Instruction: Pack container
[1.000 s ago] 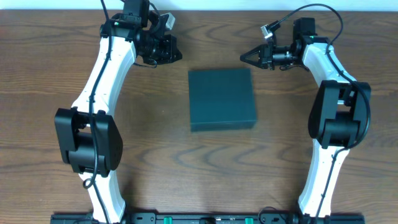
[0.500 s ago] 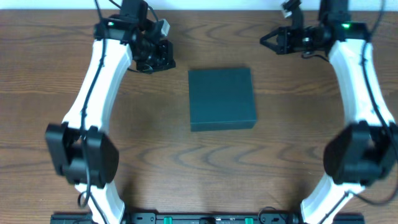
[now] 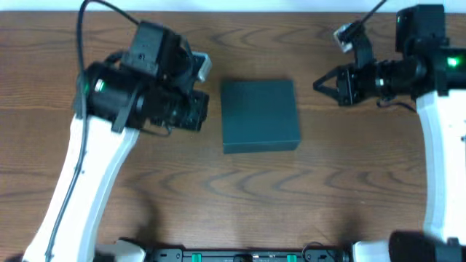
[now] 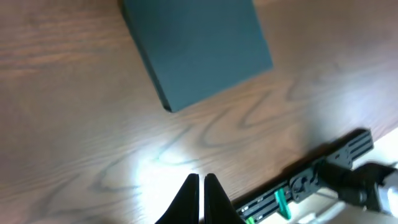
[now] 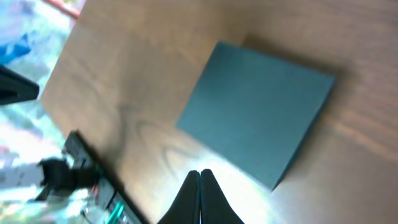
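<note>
The container point(image 3: 260, 115) is a dark teal square box, lid closed, lying flat in the middle of the wooden table. It also shows in the left wrist view point(image 4: 196, 46) and in the right wrist view point(image 5: 258, 109). My left gripper point(image 3: 202, 116) hangs above the table just left of the box, fingers shut and empty point(image 4: 201, 180). My right gripper point(image 3: 320, 84) hangs to the right of the box near its far right corner, pointing left, fingers shut and empty point(image 5: 199, 174). Neither gripper touches the box.
The bare wooden table point(image 3: 218, 189) surrounds the box. A black rail with green clips point(image 3: 240, 255) runs along the table's front edge. No snack packets are in view.
Both arms have lifted toward the camera and come forward. The left gripper moved from the back left down beside the box's left edge. The right gripper moved forward. The box has not moved.
</note>
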Available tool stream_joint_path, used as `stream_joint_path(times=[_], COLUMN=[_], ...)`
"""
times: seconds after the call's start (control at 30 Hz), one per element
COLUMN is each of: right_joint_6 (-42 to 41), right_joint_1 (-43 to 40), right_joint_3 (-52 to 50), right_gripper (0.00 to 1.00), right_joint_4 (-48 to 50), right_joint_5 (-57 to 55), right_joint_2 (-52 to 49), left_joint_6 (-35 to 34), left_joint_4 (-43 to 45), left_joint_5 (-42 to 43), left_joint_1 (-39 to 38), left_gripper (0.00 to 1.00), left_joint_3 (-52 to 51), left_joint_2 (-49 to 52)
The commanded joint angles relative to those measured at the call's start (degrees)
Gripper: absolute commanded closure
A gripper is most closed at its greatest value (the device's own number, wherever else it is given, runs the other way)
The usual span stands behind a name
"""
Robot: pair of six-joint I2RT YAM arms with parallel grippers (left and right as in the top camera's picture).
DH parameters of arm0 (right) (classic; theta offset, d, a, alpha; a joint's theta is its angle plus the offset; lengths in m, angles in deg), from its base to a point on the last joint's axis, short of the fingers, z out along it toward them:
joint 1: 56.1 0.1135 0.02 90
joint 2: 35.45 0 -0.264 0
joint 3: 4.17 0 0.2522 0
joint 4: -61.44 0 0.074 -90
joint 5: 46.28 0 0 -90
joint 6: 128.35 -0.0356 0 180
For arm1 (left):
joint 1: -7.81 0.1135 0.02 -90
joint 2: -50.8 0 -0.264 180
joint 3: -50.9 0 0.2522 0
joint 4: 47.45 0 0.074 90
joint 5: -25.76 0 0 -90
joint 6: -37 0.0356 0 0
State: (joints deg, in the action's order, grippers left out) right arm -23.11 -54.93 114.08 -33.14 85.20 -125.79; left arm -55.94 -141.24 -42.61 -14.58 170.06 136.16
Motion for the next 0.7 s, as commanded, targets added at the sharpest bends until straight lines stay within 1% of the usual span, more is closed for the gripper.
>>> stream_joint_path(times=[0.0, 0.1, 0.23, 0.33, 0.4, 0.47, 0.53, 0.67], right_joint_6=[3.28, 3.26, 3.30, 3.26, 3.19, 2.19, 0.39, -4.52], right_joint_1=[2.10, 3.21, 3.41, 3.41, 3.41, 3.41, 3.41, 3.41], right_joint_3=[-4.07, -12.04, -27.39, -36.98, -44.63, -49.64, -54.86, -62.79], right_gripper=[0.99, 0.98, 0.99, 0.98, 0.98, 0.98, 0.98, 0.99], right_joint_4=[-0.50, 1.62, 3.91, 4.92, 4.96, 4.96, 4.94, 5.46], right_joint_5=[0.31, 0.31, -0.15, -0.37, -0.35, -0.33, -0.31, 3.02], right_joint_2=[7.15, 15.41, 29.24, 37.31, 43.74, 47.74, 51.82, 57.92], left_joint_6=[0.61, -2.08, -5.09, -8.09, -9.38, -9.79, -11.61, -15.85], left_joint_4=[0.74, 4.83, 9.88, 12.61, 15.04, 17.03, 18.84, 20.76], left_joint_5=[-2.38, -2.32, -2.08, -2.05, -0.52, 1.88, 3.58, 3.98], left_joint_1=[-1.92, -2.08, -2.08, -2.08, -2.08, -2.08, -2.08, -2.08], left_gripper=[0.94, 0.94, 0.94, 0.94, 0.94, 0.94, 0.94, 0.94], left_joint_3=[-5.62, -15.89, -32.41, -41.35, -48.30, -53.53, -58.23, -66.51], left_joint_2=[-7.91, -17.46, -31.71, -39.15, -44.74, -48.63, -51.76, -55.95])
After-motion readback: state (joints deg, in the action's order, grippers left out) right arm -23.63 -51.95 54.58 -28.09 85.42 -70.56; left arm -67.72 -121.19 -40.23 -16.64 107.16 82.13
